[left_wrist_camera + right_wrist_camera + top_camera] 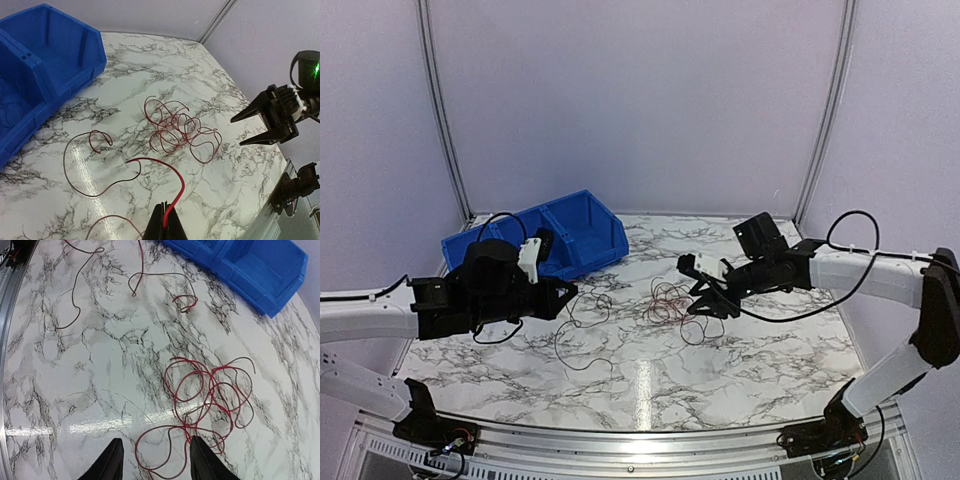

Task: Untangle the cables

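Note:
The cables are thin red and dark red wires on the marble table. A tangle of red loops [668, 300] [175, 130] [210, 390] lies in the middle. My left gripper [570, 293] [166, 212] is shut on the end of a red wire [181, 182], which arcs up from the jaws and trails left in a long dark loop [67, 170]. My right gripper [705, 300] [236, 132] [156, 440] hovers open over the near edge of the tangle. One low loop [145, 435] of the tangle lies below the gap between its fingers, and its right fingertip [197, 447] hangs well above the strands.
A blue bin [575, 235] [45, 60] [240, 265] lies at the back left, close to the left arm. More loose dark wire [75, 295] [582, 345] curls on the table between the arms. The table's metal front rail [640, 440] runs along the near edge.

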